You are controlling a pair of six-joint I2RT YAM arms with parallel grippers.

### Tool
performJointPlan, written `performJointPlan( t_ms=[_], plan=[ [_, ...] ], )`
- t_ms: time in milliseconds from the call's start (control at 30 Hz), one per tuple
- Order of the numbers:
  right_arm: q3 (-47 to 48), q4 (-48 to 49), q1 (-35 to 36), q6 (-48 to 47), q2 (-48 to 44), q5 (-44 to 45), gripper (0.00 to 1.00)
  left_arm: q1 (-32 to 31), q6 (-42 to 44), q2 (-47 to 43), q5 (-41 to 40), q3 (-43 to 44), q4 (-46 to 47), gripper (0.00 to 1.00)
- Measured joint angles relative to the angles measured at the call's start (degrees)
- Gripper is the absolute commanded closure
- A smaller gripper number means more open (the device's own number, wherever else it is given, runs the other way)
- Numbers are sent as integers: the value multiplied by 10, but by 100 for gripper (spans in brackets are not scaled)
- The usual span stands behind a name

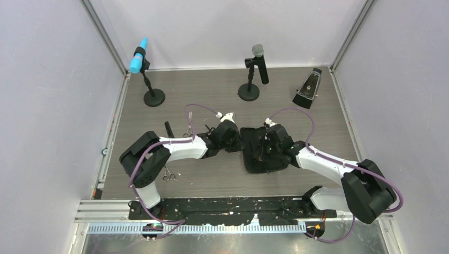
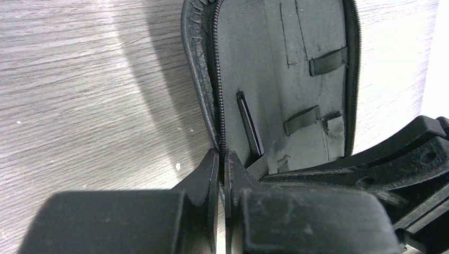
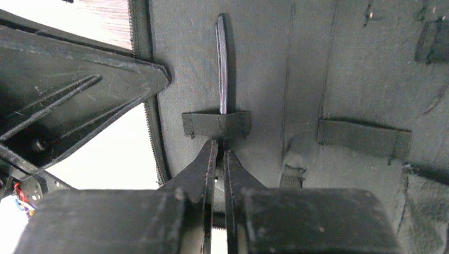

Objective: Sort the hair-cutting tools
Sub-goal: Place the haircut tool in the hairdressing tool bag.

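Observation:
The black zip case point(image 1: 253, 159) lies open at the table's middle. My left gripper point(image 2: 221, 154) is shut on its zipper rim point(image 2: 214, 79) at the left side. Inside the case, a thin black hair clip point(image 3: 221, 63) runs under an elastic loop point(image 3: 216, 124). My right gripper point(image 3: 219, 145) is shut on the clip's near end just below that loop. The same clip point(image 2: 250, 124) shows in the left wrist view. One pair of silver scissors point(image 1: 169, 175) lies by the left arm's base. Another pair of scissors point(image 1: 187, 130) and a black comb point(image 1: 168, 128) lie behind the left arm.
Two microphones on round black bases stand at the back, one blue-tipped point(image 1: 144, 63) and one grey-headed point(image 1: 256, 69). A dark wedge-shaped object point(image 1: 307, 89) sits at the back right. Walls close in the table on three sides.

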Motion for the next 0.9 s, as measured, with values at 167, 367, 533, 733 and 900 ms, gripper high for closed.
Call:
performJointPlan(
  t_ms=[167, 367, 533, 733, 900],
  plan=[
    [0, 17, 0, -10, 11, 12, 64, 0, 0, 7, 2, 0, 1, 100],
    [5, -13, 0, -14, -17, 16, 56, 0, 0, 7, 3, 0, 1, 100],
    [5, -41, 0, -14, -59, 9, 59, 0, 0, 7, 2, 0, 1, 100],
    [-3, -43, 0, -12, -57, -5, 66, 0, 0, 7, 2, 0, 1, 100],
    [-4, -26, 0, -8, -26, -14, 74, 0, 0, 7, 2, 0, 0, 100]
  ],
)
